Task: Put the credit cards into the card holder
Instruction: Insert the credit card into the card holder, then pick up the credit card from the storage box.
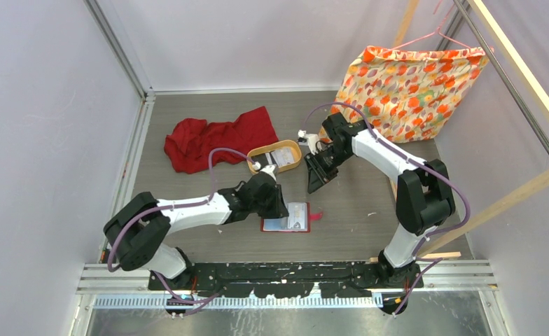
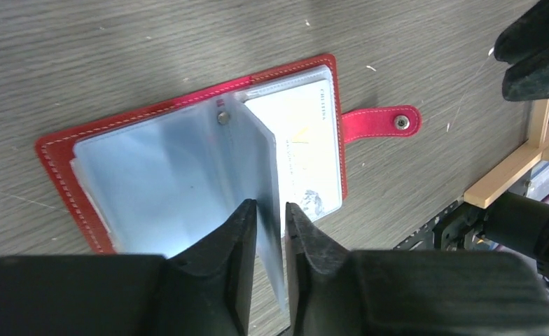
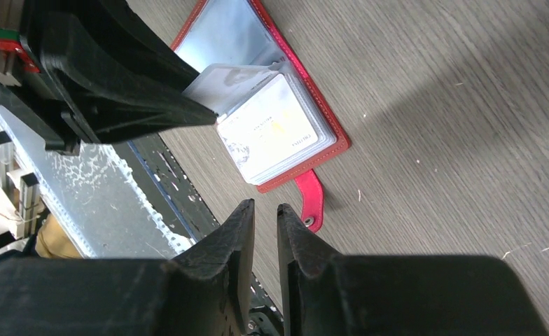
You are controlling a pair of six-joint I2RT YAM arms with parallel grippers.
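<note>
The red card holder [image 1: 289, 218] lies open on the table in front of the left arm, its snap tab [image 2: 384, 122] out to the right. A pale credit card [image 2: 303, 140] sits in its right-hand clear pocket. One clear pocket leaf [image 2: 254, 154] stands up between the fingers of my left gripper [image 2: 272, 206], which are a little apart, with a gap on the right side. My right gripper [image 3: 265, 204] hovers over the table behind the holder, jaws narrowly apart and empty. More credit cards [image 1: 282, 155] lie in the oval tan tray [image 1: 253, 162].
A crumpled red cloth [image 1: 216, 136] lies at the back left beside the tray. A patterned orange fabric [image 1: 408, 80] hangs on a pink hanger at the back right. A wooden frame [image 1: 510, 192] runs along the right side. The black base rail [image 1: 293, 273] lies at the near edge.
</note>
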